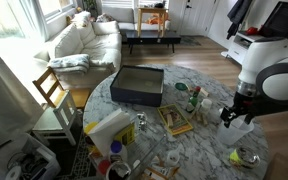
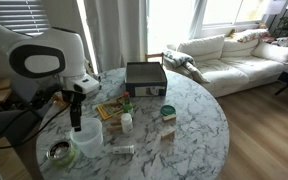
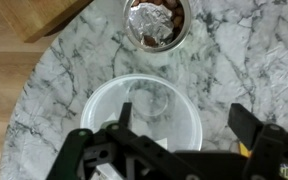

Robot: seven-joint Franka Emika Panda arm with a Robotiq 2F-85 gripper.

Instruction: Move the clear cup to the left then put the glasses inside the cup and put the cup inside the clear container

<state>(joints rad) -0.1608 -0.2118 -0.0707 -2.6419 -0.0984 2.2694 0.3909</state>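
My gripper (image 3: 183, 112) hangs over the clear cup (image 3: 149, 115), fingers spread wide above it and holding nothing. The cup stands upright near the edge of the marble table (image 3: 254, 60), just beside a foil-lined bowl (image 3: 156, 22) and well apart from the dark box (image 2: 145, 77).

I am working in a home living room: a white sofa (image 2: 229, 50) sits beneath bright windows (image 2: 172, 20), with a wooden chair (image 1: 50, 88), hardwood floor (image 2: 269, 135) and round marble table (image 2: 199, 125).
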